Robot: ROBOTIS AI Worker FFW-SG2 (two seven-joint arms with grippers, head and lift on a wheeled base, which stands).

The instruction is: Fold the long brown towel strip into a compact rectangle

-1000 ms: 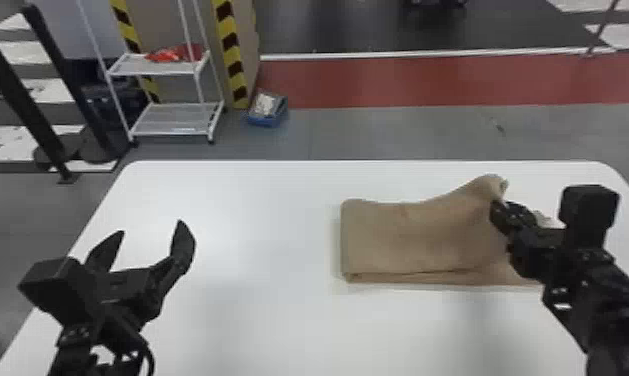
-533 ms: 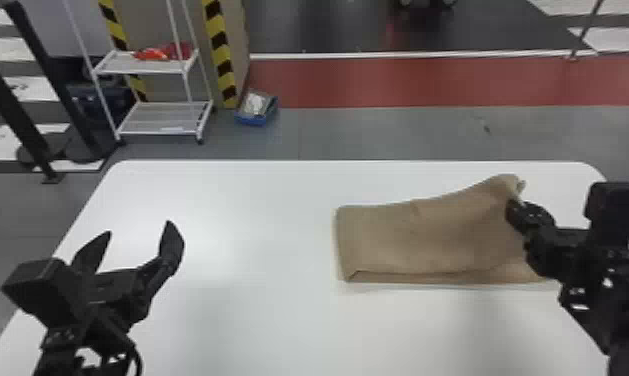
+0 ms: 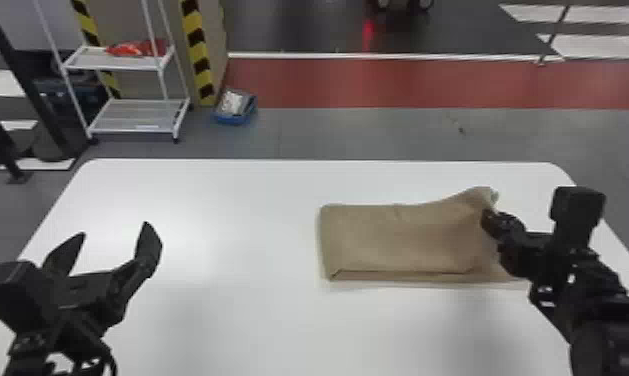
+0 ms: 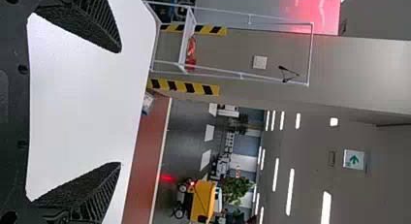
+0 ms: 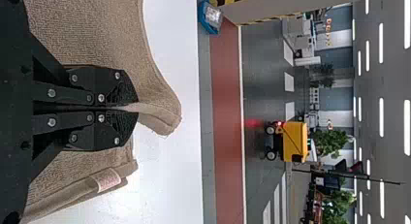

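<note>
My right gripper (image 5: 133, 107) is closed down tight, fingers together on a thin pinch of the brown towel strip (image 3: 403, 240), by its raised far corner. The towel lies on the right side of the white table (image 3: 228, 225), already layered at its left part, with a sewn-in label (image 5: 107, 179) showing on a loose end just beside my grip.

My left gripper (image 3: 115, 230) is parked above the table's left side, its fingers wide apart with nothing between them.

What worries me is how little cloth I've got: a hard pull could let the corner slip out. Drag sideways and I'd expect the folded stack to skew or slide, since nothing pins its left end. The labelled end could also bunch underneath if I lay the corner down without lifting enough, leaving a lumpy, crooked rectangle.

Beyond the table, a blue tray (image 3: 228, 120) sits on the floor with a pale packet (image 3: 232, 102) in it, contents unclear to me. Next to it, the white two-shelf rack (image 3: 143, 122) holds something red (image 3: 135, 48) on its upper shelf.
</note>
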